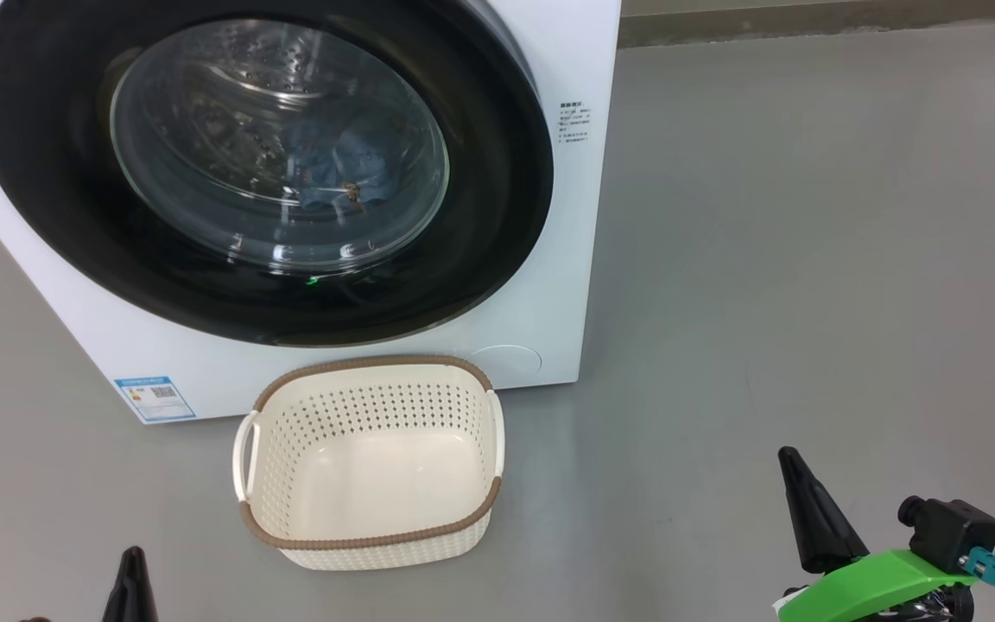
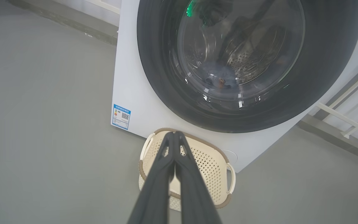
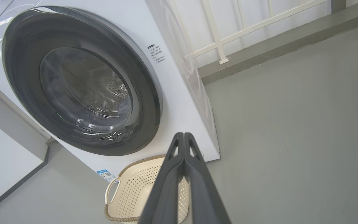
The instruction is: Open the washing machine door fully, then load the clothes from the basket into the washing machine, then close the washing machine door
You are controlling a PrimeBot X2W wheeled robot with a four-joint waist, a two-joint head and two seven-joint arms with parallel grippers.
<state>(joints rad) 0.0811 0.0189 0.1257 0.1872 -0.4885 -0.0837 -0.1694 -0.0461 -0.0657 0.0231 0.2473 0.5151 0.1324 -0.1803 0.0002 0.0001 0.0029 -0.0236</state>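
Holds left pincer (image 2: 174,137) and right pincer (image 3: 183,137) pressed together, off shut door (image 1: 264,164): clothes (image 1: 351,168) inside, basket (image 1: 377,406) bare, job seemingly done.

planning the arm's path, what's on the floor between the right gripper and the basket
Nothing. In the head view the stretch between the right gripper and the basket is bare grey floor.

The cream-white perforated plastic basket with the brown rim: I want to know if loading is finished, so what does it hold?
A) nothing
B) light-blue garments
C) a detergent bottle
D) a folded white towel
A: the cream-white basket shows a bare floor and walls in the head view, while the light-blue printed clothes lie behind the glass of the round black-ringed washing machine door.
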